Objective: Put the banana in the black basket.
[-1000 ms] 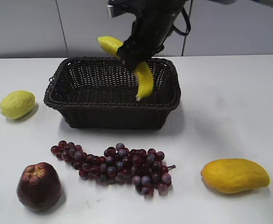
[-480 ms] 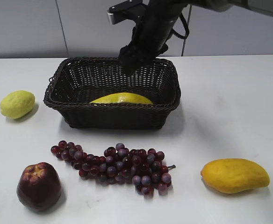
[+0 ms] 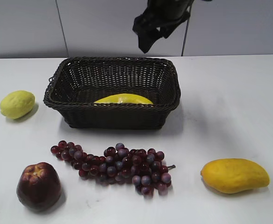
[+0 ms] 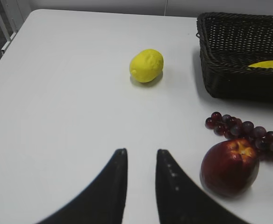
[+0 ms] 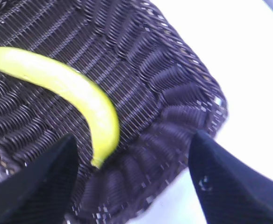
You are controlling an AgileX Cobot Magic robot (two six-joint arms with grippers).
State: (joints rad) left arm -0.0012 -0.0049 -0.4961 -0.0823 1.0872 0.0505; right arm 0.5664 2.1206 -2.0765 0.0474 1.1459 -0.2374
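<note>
Banana [image 5: 66,88] flat on black basket [image 3: 71,108] floor, directly below right gripper [image 5: 132,175]; jaws spread, empty.

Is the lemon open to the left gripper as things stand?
Probably yes. The lemon sits alone on bare table, ahead of the left gripper, with the black basket off to its side.

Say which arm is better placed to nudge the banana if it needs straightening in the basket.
Right. The right gripper hangs open directly above the black basket, with the banana lying below its fingers. The left gripper sits over bare table, away from the basket.
</note>
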